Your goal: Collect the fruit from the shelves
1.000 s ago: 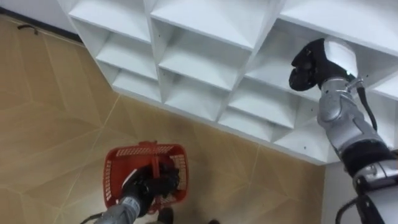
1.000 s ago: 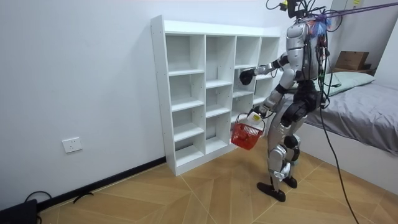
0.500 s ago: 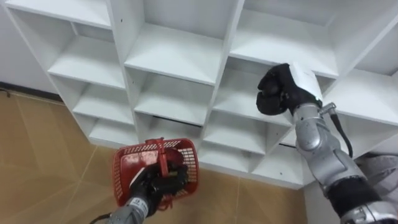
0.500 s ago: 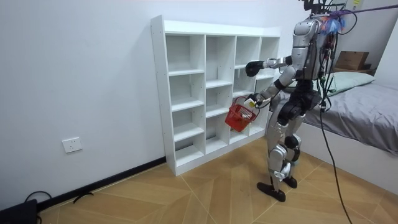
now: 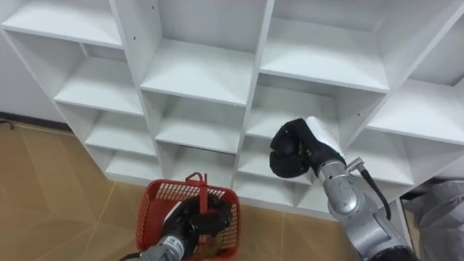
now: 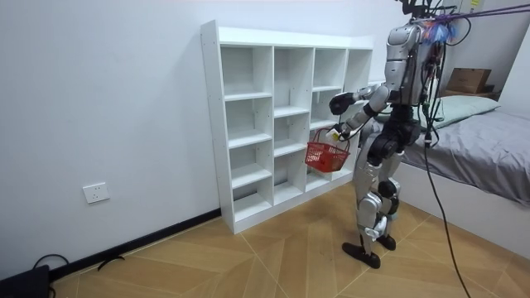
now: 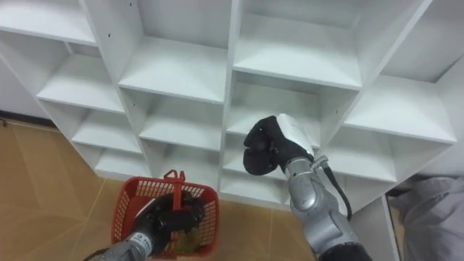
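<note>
Plain white cubby shelf unit [image 5: 203, 72]. Red basket [image 5: 151, 217], open lattice walls, red handle. Black left hand [image 5: 194, 221]. Black right hand [image 5: 290, 151], white back, silver-grey forearm. Light brown wood floor [image 5: 43, 188], herringbone pattern. White wall [image 6: 108, 99]. Grey bed cover [image 6: 489, 149].

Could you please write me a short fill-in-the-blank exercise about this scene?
1. The robot's left hand grips the handle of a ___ plastic mesh basket.
2. Its right hand hangs before the ___ cubby shelf unit.
3. The grey-covered bed behind the robot lies at the room view's ___.

Missing words: red; white; right.
</note>
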Controlling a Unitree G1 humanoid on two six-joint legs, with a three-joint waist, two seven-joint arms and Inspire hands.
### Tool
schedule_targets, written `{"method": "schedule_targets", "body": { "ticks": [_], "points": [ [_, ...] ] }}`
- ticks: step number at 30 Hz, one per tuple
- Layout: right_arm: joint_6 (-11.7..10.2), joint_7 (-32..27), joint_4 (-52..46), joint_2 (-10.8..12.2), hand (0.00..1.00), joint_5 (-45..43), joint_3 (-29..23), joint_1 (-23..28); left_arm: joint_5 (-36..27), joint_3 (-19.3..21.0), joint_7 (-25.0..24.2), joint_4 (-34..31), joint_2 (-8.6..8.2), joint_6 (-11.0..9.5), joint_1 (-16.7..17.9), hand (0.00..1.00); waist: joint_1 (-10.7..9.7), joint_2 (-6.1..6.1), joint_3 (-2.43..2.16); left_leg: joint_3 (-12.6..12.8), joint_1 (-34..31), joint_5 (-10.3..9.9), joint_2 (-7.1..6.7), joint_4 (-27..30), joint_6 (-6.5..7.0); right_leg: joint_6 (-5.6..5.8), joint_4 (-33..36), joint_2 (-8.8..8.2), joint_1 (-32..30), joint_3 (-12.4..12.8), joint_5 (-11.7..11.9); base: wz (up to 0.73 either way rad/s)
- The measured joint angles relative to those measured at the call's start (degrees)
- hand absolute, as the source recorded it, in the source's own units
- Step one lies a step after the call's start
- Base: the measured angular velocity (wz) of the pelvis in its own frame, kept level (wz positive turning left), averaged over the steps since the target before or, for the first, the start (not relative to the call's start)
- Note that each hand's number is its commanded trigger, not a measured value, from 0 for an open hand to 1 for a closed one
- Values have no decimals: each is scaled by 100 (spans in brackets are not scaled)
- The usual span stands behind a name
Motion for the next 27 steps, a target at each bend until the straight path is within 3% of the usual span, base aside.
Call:
{"method": "schedule_targets", "body": {
  "ticks": [4,8,11,16,27],
  "points": [
    [43,67,-207,25,100,315,177,156,-2,-45,-2,-27,3,29,4,100,33,-1,0,-24,-1,0,-13,-21,0,10,1,-4,-7,2,-23,6],
    [50,231,-209,255,100,550,393,240,-1,-83,-32,-164,-41,62,10,100,25,-3,-1,-25,49,0,-24,-73,1,16,-36,-4,39,-5,-30,0],
    [54,370,-209,290,100,685,553,282,-2,-90,-99,-201,-56,62,11,100,34,-9,-2,-23,83,0,-29,-107,1,22,-81,-3,85,-15,-33,0],
    [59,595,-209,389,100,742,565,304,-2,-127,-128,-296,-60,63,30,100,56,-7,-2,-15,81,0,-29,-111,1,26,-86,-1,87,-6,-36,0],
    [189,865,-208,385,100,764,781,350,-2,-314,-141,-303,-46,96,43,100,150,14,3,-34,67,-1,-27,-109,0,25,-80,1,73,-8,-36,0]
  ]
}}
